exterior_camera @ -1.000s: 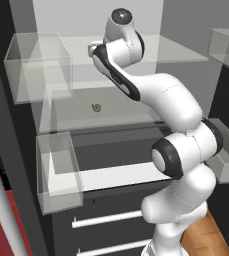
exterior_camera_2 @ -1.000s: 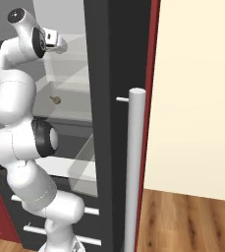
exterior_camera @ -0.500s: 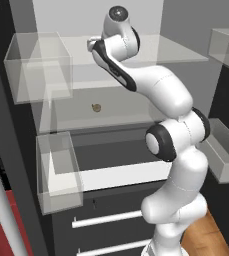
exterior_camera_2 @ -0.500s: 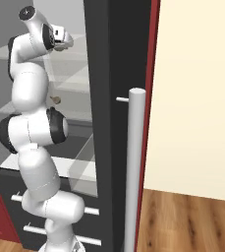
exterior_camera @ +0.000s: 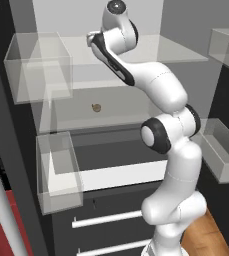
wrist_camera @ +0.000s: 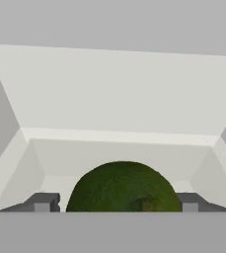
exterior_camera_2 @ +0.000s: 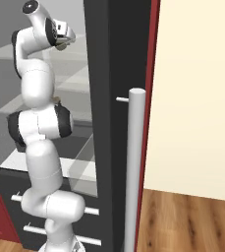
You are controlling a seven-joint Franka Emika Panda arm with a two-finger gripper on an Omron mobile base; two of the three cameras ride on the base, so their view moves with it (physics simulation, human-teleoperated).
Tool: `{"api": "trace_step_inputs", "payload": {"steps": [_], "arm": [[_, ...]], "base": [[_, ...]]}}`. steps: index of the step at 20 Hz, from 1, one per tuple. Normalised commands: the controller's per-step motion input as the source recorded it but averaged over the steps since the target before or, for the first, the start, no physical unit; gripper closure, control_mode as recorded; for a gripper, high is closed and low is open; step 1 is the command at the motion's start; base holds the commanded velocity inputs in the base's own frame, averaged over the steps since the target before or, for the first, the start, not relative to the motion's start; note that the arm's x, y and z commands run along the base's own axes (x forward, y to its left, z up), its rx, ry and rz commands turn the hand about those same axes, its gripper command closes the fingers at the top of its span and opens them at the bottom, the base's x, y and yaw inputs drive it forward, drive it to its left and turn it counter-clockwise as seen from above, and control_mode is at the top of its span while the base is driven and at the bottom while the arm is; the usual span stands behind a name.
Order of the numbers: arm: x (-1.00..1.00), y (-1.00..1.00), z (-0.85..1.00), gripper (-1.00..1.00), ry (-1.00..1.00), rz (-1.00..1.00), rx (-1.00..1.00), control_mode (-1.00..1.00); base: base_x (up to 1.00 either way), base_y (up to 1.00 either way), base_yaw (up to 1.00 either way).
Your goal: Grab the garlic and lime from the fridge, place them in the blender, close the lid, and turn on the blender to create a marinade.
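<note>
1. The lime (wrist_camera: pixel 123 188) is cut off at the bottom of the hand view; its dark green top sits between the two finger tips (wrist_camera: pixel 44 201).
2. The gripper (wrist_camera: pixel 119 203) stands wide around the lime; whether the tips touch it cannot be told.
3. One garlic (exterior_camera: pixel 96 107), small and hard to make out, lies on the middle shelf of the fridge (exterior_camera: pixel 111 70), below the arm.
4. In the left base view the arm hides the gripper on the upper shelf.
5. Four clear door bins (exterior_camera: pixel 38 67) and two white drawer handles (exterior_camera: pixel 108 218) show.
</note>
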Motion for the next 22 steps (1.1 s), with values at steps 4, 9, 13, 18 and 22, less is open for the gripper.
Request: {"api": "trace_step_inputs", "payload": {"steps": [4,9,13,18,22], "arm": [[0.0,0.0,-0.3,1.0,-0.08,0.0,0.0,-1.0],[-0.08,0.0,-0.24,1.0,-0.12,0.0,0.0,-1.0],[-0.19,0.0,-0.23,1.0,-0.16,0.0,0.0,-1.0],[-0.53,-0.02,-0.17,1.0,-0.22,0.02,0.01,-1.0],[-0.76,-0.11,-0.03,1.0,-0.26,0.05,0.06,-1.0]], "base": [[0.0,0.0,0.0],[0.0,0.0,0.0],[0.0,0.0,0.0],[0.0,0.0,0.0],[0.0,0.0,0.0]]}}
